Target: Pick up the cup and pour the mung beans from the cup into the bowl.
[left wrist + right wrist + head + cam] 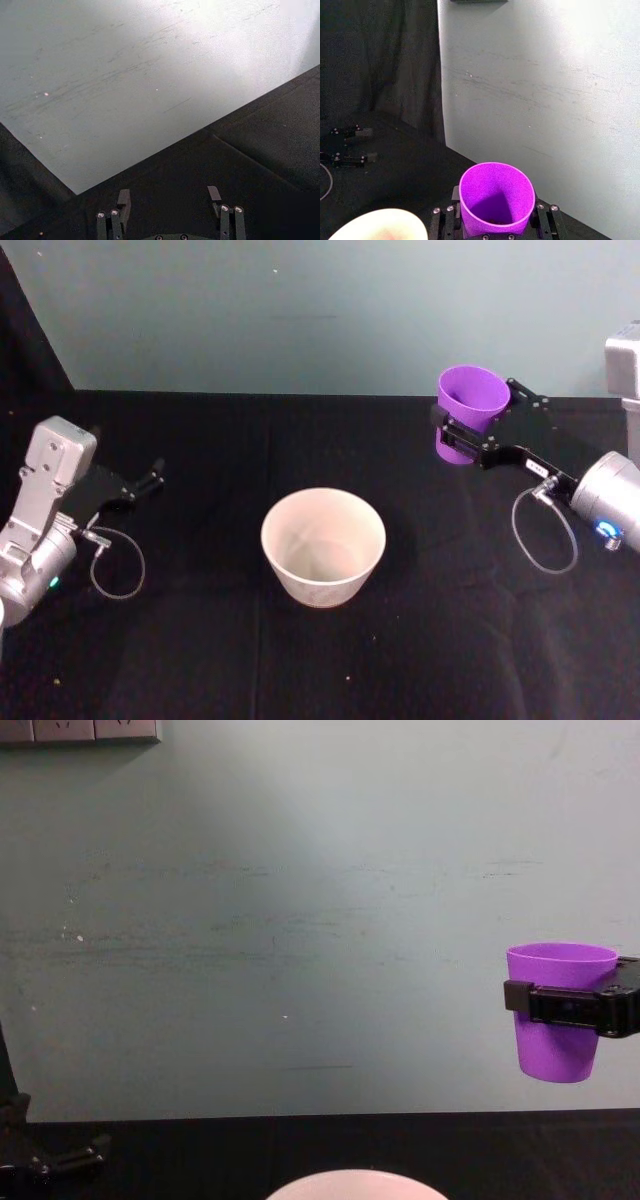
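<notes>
My right gripper [478, 422] is shut on the purple cup [468, 408], holding it upright in the air above the table at the right, apart from the bowl. From the chest view the cup [558, 1010] hangs well above the table with the gripper [570, 1005] around its middle. In the right wrist view the cup [496, 197] opens toward the camera; a few dark specks lie at its bottom, too small to tell as mung beans. The pale bowl [323, 545] stands at the table's middle and its inside looks bare. My left gripper [150, 480] is open, low at the left.
Black cloth covers the table [200, 640], with a teal wall behind it. The bowl's rim [355, 1185] peeks in at the chest view's lower edge and as the rim [380, 225] in the right wrist view.
</notes>
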`<state>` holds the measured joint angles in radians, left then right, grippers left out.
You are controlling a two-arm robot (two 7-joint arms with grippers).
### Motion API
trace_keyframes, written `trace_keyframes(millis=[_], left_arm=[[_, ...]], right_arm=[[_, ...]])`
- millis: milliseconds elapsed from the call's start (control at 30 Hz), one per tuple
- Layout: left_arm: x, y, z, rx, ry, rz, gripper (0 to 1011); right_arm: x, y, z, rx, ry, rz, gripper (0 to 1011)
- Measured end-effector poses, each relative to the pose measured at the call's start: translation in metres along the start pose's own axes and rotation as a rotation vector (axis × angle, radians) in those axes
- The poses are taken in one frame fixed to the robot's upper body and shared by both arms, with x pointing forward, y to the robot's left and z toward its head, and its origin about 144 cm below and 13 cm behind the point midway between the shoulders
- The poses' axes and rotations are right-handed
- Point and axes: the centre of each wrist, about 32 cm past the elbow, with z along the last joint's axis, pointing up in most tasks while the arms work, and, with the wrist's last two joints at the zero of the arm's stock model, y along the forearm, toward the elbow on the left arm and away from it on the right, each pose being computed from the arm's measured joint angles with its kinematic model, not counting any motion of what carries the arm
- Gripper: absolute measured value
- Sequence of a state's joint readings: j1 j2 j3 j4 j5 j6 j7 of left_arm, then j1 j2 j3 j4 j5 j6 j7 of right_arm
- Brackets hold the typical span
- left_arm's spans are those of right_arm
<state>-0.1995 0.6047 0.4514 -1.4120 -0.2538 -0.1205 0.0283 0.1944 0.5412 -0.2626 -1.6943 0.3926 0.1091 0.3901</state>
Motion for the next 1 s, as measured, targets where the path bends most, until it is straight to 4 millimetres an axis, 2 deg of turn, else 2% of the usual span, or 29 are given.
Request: trace_keyframes(millis=[1000], left_arm=[[0.0,0.0,0.0,0.0,0.0,0.0,1000]], right_arm=[[0.0,0.0,0.0,0.0,0.0,0.0,746]])
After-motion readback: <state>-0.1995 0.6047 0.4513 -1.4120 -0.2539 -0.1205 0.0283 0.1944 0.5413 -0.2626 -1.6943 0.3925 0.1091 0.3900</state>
